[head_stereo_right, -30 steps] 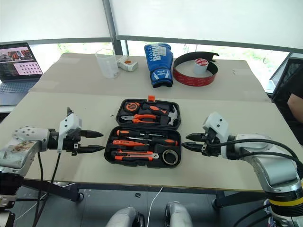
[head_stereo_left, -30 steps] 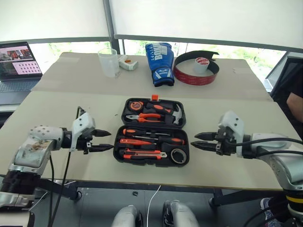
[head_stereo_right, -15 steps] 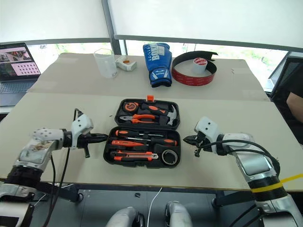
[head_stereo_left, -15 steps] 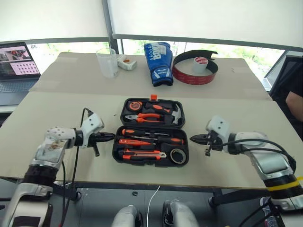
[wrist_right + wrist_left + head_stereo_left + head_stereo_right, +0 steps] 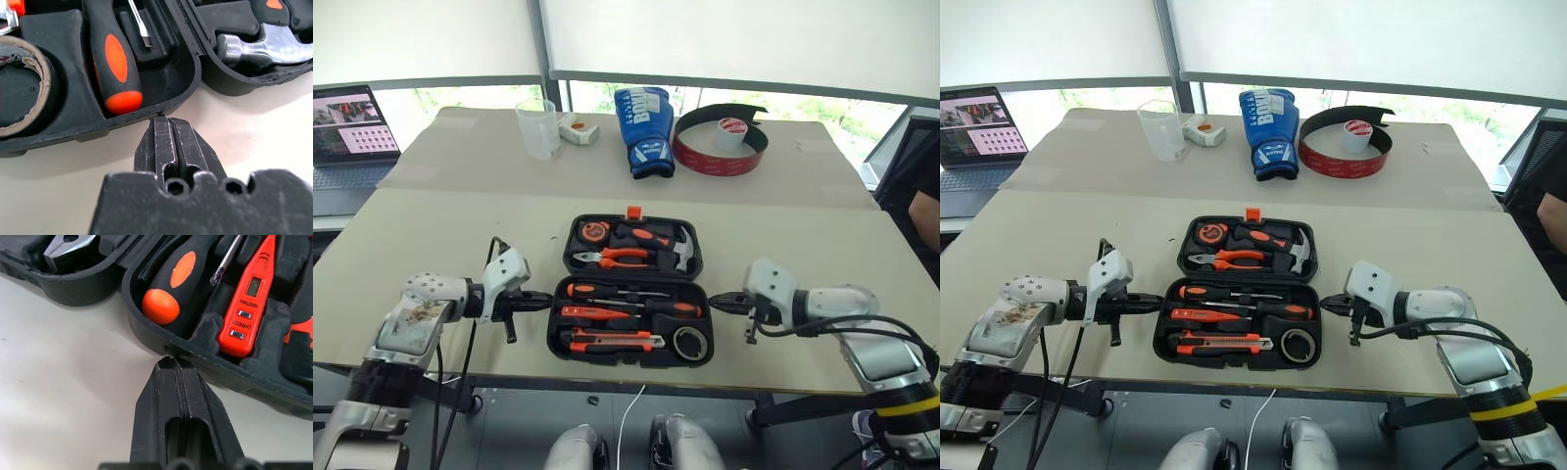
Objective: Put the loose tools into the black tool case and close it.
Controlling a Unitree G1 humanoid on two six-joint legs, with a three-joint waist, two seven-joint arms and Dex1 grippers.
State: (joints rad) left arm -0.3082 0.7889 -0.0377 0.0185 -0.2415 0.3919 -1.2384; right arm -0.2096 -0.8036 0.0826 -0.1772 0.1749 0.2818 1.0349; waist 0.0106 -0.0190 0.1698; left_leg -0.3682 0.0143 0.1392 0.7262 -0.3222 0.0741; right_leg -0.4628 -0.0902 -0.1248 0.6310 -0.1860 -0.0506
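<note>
The flat black plastic tool case (image 5: 631, 294) lies open in the middle of the big beige table (image 5: 431, 230), near the front edge. Its two halves lie flat, one behind the other. In the near half sit two screwdrivers with black and orange handles (image 5: 646, 305), a slim all-orange screwdriver (image 5: 244, 308), an orange and black utility knife (image 5: 612, 341) and a small grey tape roll (image 5: 688, 342). In the far half lie pliers with orange handles (image 5: 617, 258), a silver hammer (image 5: 680, 250) and a round tape measure (image 5: 595, 231). A small orange latch (image 5: 632, 211) sticks out at the far edge of the case.

The left pincer (image 5: 540, 305) has its two black fingers pressed together. Its tip is right at the left side of the near half of the case. In the left wrist view the tip meets the case rim just below the orange end of a screwdriver handle.

The right pincer (image 5: 718, 303) also has its fingers pressed together and holds nothing. Its tip is right at the right side of the near half, close to the tape roll. In the right wrist view the tip meets the rim beside a screwdriver handle.

Farther back on the table stand a clear plastic cup (image 5: 538, 128), a blue boxing glove (image 5: 642, 131) and a curved black and red band (image 5: 720, 140). An open laptop (image 5: 347, 137) sits off to the left.
</note>
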